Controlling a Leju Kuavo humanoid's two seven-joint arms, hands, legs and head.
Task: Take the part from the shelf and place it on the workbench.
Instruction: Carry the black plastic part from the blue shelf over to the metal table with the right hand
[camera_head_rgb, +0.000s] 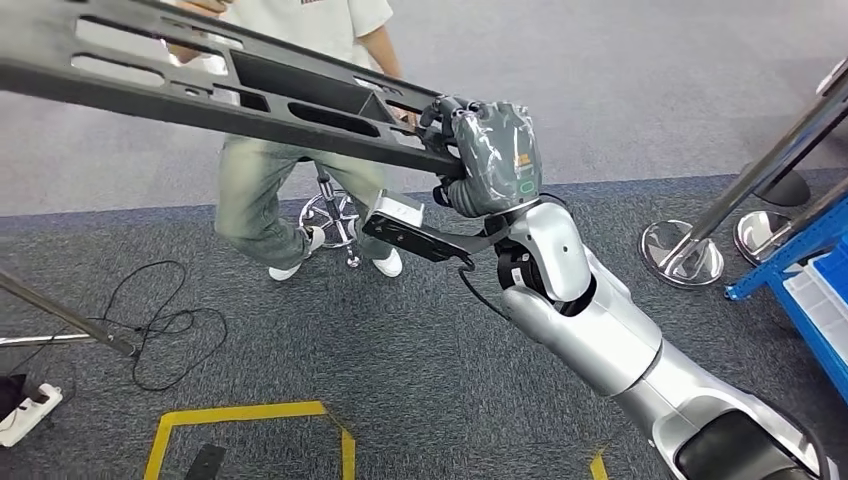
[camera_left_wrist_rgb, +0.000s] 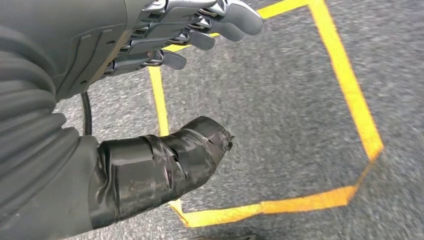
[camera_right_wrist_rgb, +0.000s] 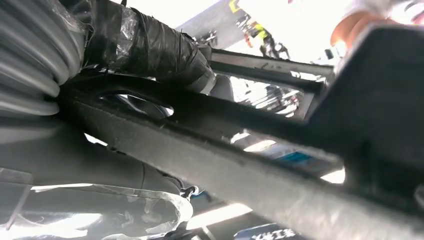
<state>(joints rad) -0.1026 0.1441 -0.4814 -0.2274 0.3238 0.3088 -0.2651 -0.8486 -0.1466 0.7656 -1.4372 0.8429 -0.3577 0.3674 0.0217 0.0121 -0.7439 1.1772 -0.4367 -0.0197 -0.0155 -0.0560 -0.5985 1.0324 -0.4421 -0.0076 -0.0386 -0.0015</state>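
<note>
The part (camera_head_rgb: 200, 90) is a long dark grey frame with slotted openings, held in the air across the upper left of the head view. My right hand (camera_head_rgb: 487, 155) grips its near end, fingers wrapped over the edge. In the right wrist view the part (camera_right_wrist_rgb: 260, 150) runs close across the picture, with my taped thumb (camera_right_wrist_rgb: 150, 47) pressed on it. My left hand (camera_left_wrist_rgb: 165, 85) hangs over the carpet, fingers apart, thumb wrapped in black tape, holding nothing.
A person (camera_head_rgb: 290, 150) in a white top and pale jeans sits behind the part on a stool. Chrome stanchion bases (camera_head_rgb: 683, 250) and a blue rack (camera_head_rgb: 810, 270) stand at the right. Yellow floor tape (camera_head_rgb: 240, 415) and cables (camera_head_rgb: 150, 320) lie on the grey carpet.
</note>
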